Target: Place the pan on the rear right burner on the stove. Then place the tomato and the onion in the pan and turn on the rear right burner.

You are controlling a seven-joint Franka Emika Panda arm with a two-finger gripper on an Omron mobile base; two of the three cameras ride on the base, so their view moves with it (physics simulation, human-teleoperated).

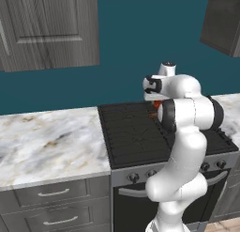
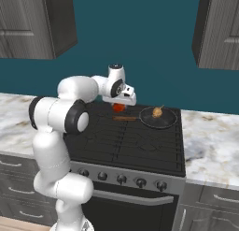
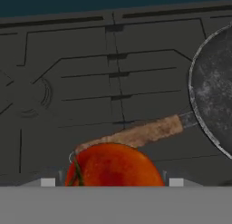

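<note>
The black pan [image 2: 165, 120] sits on the rear right burner [image 2: 173, 127] of the stove [image 2: 130, 143], its wooden handle [image 2: 125, 118] pointing left. The tan onion [image 2: 157, 112] lies inside the pan. My gripper [image 2: 120, 104] hovers above the rear middle of the stove, just left of the pan, shut on the red tomato [image 2: 119, 107]. In the hand view the tomato [image 3: 113, 166] fills the space between the fingertips, with the pan handle [image 3: 140, 133] just above it and the pan's rim [image 3: 213, 91] to the right. From the left base view the arm hides most of the tomato [image 1: 157, 104].
A row of round knobs [image 2: 121, 178] runs along the stove's grey front above the oven handle. Marble counters [image 1: 47, 142] flank the stove on both sides. Grey wall cabinets [image 1: 47, 29] hang above, against a teal wall.
</note>
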